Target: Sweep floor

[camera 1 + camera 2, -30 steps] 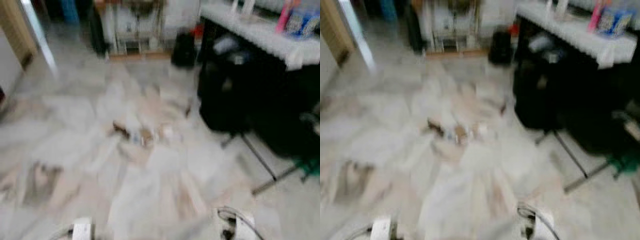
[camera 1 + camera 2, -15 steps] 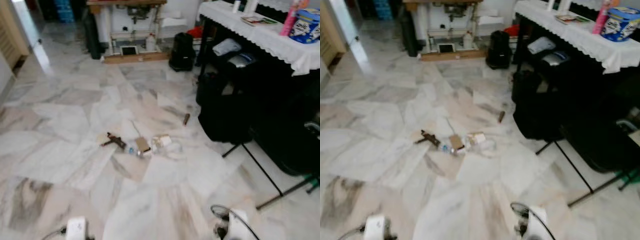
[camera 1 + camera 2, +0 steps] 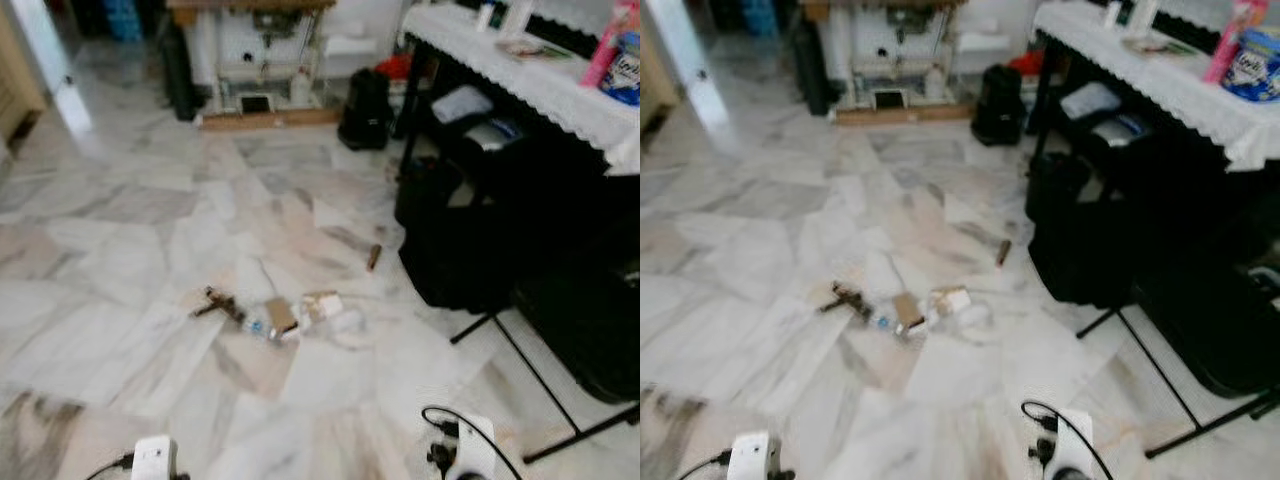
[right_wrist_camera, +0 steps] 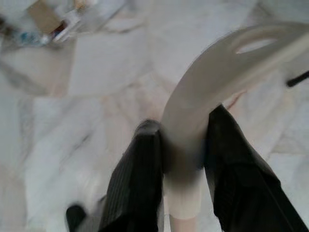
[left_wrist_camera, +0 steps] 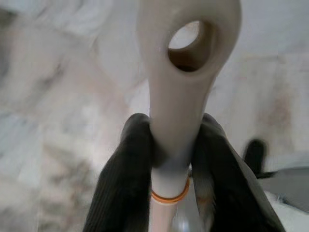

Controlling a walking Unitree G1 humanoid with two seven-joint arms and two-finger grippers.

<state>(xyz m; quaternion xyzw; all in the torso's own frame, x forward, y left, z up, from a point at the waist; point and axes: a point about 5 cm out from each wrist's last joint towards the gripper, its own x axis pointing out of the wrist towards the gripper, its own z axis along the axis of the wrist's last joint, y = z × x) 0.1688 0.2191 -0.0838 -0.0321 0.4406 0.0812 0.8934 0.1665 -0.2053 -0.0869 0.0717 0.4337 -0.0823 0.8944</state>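
Observation:
A small pile of litter (image 3: pixel 275 315), with brown scraps, a card piece and crumpled clear plastic, lies on the marble floor (image 3: pixel 120 250) ahead of me. A lone brown piece (image 3: pixel 373 257) lies to its right, near the black chairs. In the left wrist view my left gripper (image 5: pixel 171 130) is shut on a cream handle (image 5: pixel 188 72) with a round hole at its end. My right gripper (image 4: pixel 183 130) is shut on a curved cream handle (image 4: pixel 217 72) with a slot in it. The litter (image 4: pixel 53 24) lies on the floor beyond it. Both white wrists (image 3: pixel 152 458) (image 3: pixel 468 448) sit low in the eye views.
At the right stands a black table with a white lace cloth (image 3: pixel 540 80). Under it are black folding chairs, and their thin black legs (image 3: pixel 520 350) reach out over the floor. A black bag (image 3: pixel 365 105) and a wooden bench (image 3: pixel 260 60) stand at the back.
The blurred view has cleared and the whole picture has slid down a little, so the camera moved. The litter lies in the same place on the floor.

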